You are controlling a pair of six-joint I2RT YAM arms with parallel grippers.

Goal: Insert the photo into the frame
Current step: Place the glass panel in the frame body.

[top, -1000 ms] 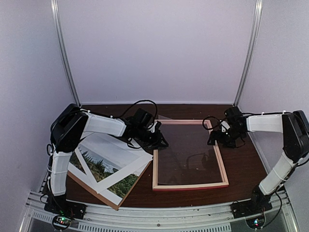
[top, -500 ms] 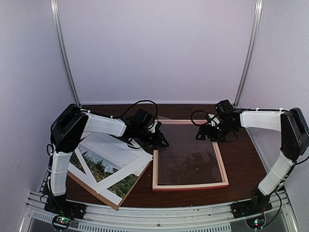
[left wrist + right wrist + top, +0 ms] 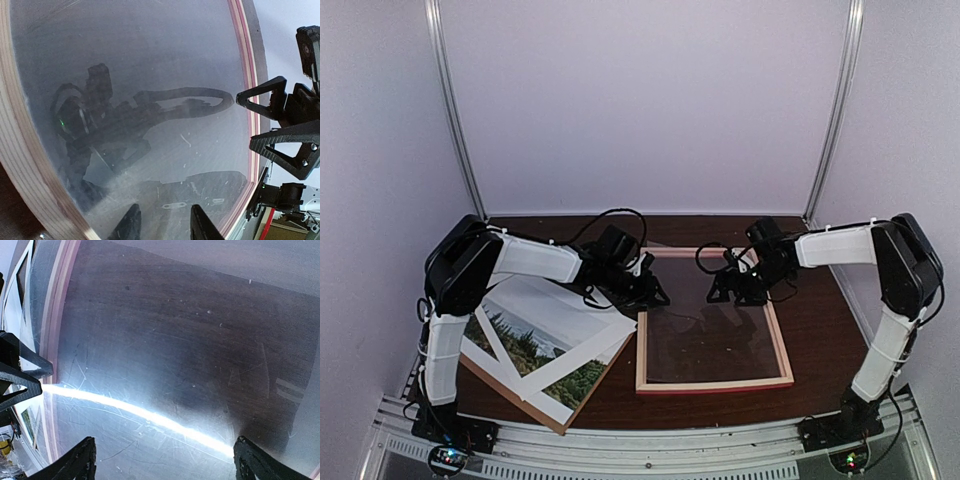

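Photo point(image 3: 525, 347) lies flat on the table point(image 3: 825, 340) off the frame's left side, not inside it. It rests on a brown backing board point(image 3: 508, 397), with a white mat point(image 3: 570, 320) set askew over it, so the trees and pale sky show only through the mat's opening and past its edge. The mat's nearest corner comes just beside the frame's left rail; whether they touch cannot be told.

The frame point(image 3: 715, 386) lies flat, its clear pane point(image 3: 715, 335) showing the dark table through it and mirroring the arms above.

The left gripper point(image 3: 658, 296) sits at the far part of the frame's left rail, on the side toward the photo but beyond it, clear of the print. In its wrist view its two fingers point(image 3: 131, 223) stand apart over the pane with nothing between them, so it is released. Whether the tips touch the frame cannot be told.

The right gripper point(image 3: 718, 293) hangs over the far part of the frame's pane, inside the rails, with the left gripper and the frame's left rail between it and the photo. Its fingers point(image 3: 75, 462) are spread wide at the two lower corners of its wrist view, only scratched pane between them, grasping nothing.
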